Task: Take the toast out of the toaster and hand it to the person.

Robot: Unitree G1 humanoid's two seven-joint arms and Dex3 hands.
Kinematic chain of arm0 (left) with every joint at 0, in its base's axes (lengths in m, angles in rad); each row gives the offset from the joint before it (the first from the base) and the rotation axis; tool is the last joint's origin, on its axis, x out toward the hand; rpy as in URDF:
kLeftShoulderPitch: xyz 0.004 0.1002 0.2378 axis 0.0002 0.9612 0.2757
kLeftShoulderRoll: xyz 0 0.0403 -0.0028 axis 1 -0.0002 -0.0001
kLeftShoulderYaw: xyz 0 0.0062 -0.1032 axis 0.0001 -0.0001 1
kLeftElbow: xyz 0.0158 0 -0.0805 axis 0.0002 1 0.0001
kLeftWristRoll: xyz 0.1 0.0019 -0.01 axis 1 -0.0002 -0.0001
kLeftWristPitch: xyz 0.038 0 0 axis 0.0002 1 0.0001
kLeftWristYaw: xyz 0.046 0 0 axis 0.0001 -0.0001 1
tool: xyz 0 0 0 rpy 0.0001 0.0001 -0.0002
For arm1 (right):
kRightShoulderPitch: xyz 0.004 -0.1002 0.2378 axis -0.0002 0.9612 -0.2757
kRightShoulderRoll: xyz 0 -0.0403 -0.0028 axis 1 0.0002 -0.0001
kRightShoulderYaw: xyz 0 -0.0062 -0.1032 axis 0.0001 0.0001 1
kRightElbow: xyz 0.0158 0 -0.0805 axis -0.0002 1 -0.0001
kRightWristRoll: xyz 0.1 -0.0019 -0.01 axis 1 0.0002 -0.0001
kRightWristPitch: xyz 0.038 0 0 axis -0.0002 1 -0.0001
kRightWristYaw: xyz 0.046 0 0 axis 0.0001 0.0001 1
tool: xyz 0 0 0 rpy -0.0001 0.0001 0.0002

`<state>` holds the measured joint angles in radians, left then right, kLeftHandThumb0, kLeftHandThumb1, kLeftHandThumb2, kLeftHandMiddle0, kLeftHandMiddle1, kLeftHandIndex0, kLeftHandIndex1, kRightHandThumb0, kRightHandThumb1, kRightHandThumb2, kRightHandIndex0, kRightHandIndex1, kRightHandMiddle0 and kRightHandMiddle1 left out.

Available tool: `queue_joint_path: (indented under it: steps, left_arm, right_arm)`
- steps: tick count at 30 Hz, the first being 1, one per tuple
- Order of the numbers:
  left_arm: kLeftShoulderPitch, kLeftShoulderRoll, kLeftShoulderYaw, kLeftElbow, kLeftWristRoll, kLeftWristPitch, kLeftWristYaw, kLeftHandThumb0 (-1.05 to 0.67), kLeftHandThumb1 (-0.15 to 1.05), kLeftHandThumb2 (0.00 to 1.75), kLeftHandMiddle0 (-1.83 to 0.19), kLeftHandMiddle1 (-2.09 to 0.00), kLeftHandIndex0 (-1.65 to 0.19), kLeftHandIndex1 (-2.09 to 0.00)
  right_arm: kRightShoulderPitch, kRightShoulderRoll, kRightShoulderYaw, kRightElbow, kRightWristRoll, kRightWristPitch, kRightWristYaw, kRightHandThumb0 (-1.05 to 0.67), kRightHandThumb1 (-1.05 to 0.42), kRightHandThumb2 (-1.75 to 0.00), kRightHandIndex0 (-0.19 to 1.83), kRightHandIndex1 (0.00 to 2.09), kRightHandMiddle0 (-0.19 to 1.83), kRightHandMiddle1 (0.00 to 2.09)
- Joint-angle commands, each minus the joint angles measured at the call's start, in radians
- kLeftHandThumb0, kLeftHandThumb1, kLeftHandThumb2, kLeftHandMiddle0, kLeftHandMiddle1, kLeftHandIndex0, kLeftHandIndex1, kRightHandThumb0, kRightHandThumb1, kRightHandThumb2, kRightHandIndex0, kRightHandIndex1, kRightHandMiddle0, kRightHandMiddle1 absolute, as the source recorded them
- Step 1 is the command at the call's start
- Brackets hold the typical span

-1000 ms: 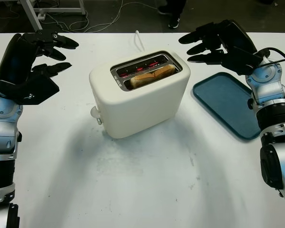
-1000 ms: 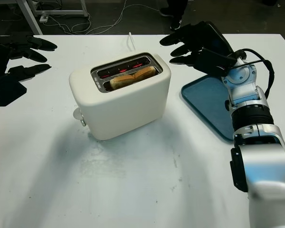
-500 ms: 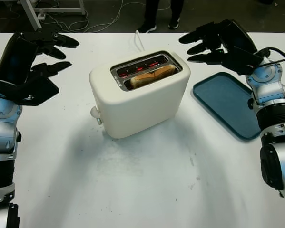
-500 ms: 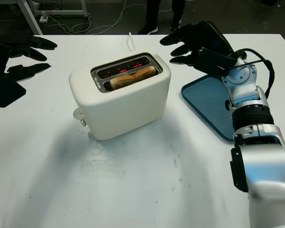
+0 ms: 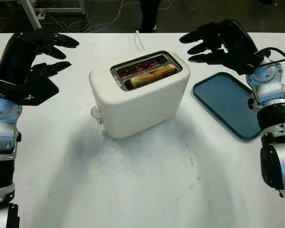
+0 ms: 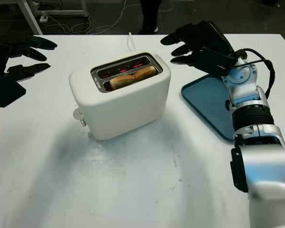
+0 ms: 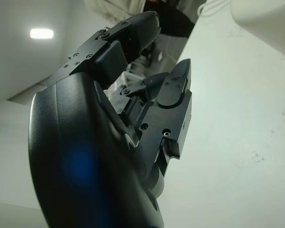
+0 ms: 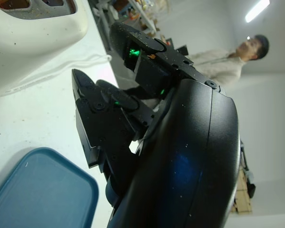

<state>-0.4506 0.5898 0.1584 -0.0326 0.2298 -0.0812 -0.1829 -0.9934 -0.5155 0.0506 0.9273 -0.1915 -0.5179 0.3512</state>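
A cream toaster (image 5: 140, 95) stands mid-table with a browned slice of toast (image 5: 152, 75) in its nearer slot; the far slot glows red. My left hand (image 5: 49, 52) hovers open over the table to the toaster's left. Raised to the right of the toaster, beside its far corner and over the tray's far end, my right hand (image 5: 206, 45) is open too. Neither hand touches the toaster. A person (image 8: 237, 52) in a light top stands beyond the table, and their legs (image 5: 149, 12) show at its far edge.
A dark blue tray (image 5: 228, 102) lies on the white table (image 5: 147, 180) to the right of the toaster. The toaster's white cord (image 5: 138, 40) runs off the far edge. Cables and a metal frame leg (image 5: 33, 12) lie on the floor behind.
The person's legs have shifted left along the table's far edge. Both my hands stay almost where they were.
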Motion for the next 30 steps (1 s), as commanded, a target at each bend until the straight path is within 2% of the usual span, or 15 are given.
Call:
queue_joint_path:
  steps: [1, 14, 18, 30]
  left_arm:
    - [0.013, -0.001, 0.005, -0.001, -0.009, -0.002, 0.001, 0.03, 0.82, 0.01, -0.76, -0.83, -0.81, -0.43]
    - [0.019, 0.002, 0.008, -0.021, -0.008, 0.026, -0.006, 0.05, 0.82, 0.0, -0.74, -0.84, -0.81, -0.43]
    - [0.023, 0.001, 0.011, -0.008, -0.017, -0.002, -0.003, 0.05, 0.81, 0.0, -0.76, -0.85, -0.82, -0.43]
    - [0.022, -0.002, 0.006, -0.007, -0.018, 0.001, -0.006, 0.04, 0.82, 0.01, -0.75, -0.86, -0.83, -0.43]
  right_arm:
    - [0.014, -0.008, -0.007, -0.015, 0.007, 0.002, -0.007, 0.08, -0.74, 0.0, 1.14, 0.03, 1.02, 0.0]
    - [0.012, -0.007, -0.006, -0.009, 0.005, 0.002, -0.012, 0.03, -0.73, 0.0, 1.15, 0.03, 1.02, 0.0]
    - [0.015, -0.011, -0.003, -0.012, 0.001, 0.004, -0.015, 0.03, -0.74, 0.0, 1.14, 0.02, 1.02, 0.0]
    - [0.03, -0.009, -0.008, -0.043, 0.008, 0.033, -0.016, 0.06, -0.75, 0.0, 1.12, 0.01, 1.0, 0.0]
